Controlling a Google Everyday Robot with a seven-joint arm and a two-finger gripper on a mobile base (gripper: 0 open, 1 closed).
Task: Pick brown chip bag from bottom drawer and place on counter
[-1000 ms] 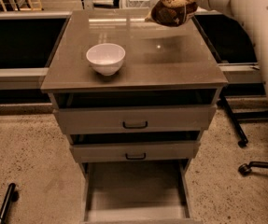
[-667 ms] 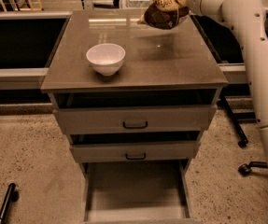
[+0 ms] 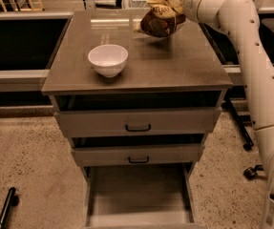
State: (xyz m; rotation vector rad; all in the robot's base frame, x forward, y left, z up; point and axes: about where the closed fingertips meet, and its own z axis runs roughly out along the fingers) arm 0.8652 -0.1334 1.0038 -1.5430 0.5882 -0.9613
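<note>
The brown chip bag, dark brown and cream with white lettering, hangs just above the far right part of the counter. My gripper is at the end of the white arm reaching in from the right; it is opening at the bag's upper edge, and the bag hides most of the fingers. The bottom drawer is pulled out at the foot of the cabinet and its flat grey floor is bare.
A white bowl stands on the counter's left half. Two upper grey drawers with black handles are slightly open. A black trough runs behind the cabinet on both sides. A chair base with casters stands at the right on the speckled floor.
My arm has swung left and lowered, carrying the bag from beyond the counter's far right edge to over the counter's top and closer to its surface.
</note>
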